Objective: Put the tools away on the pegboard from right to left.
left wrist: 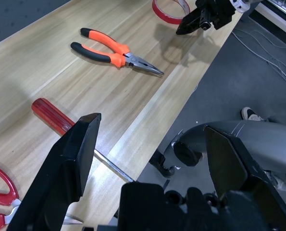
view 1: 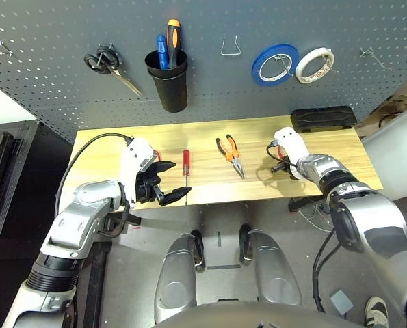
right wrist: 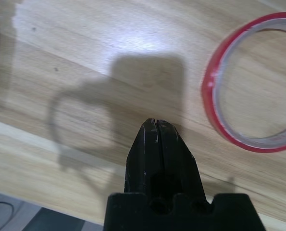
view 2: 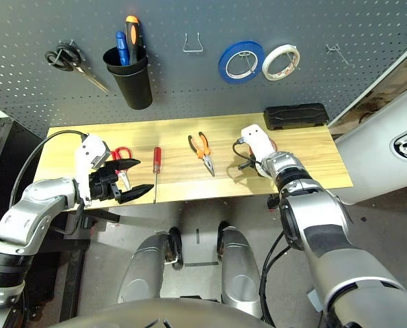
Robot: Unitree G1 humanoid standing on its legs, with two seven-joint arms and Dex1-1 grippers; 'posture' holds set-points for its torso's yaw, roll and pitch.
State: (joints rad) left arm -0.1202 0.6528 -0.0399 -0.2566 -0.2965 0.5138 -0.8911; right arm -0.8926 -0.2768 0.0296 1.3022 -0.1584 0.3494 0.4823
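Right claw (right wrist: pixel 156 126) is sitting fully closed on nothing, tips over bare worktop (right wrist: pixel 85 57); red tape ring (right wrist: pixel 252 82) is lying flat just beside it, ungripped, likely a missed pinch. Left claw (left wrist: pixel 147 159) is hanging wide open, empty, near the red-handled screwdriver (left wrist: pixel 54 118).

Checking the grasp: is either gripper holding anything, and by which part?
Nothing is held. The right gripper has its jaws shut on nothing, beside the red tape ring; the left gripper is open.
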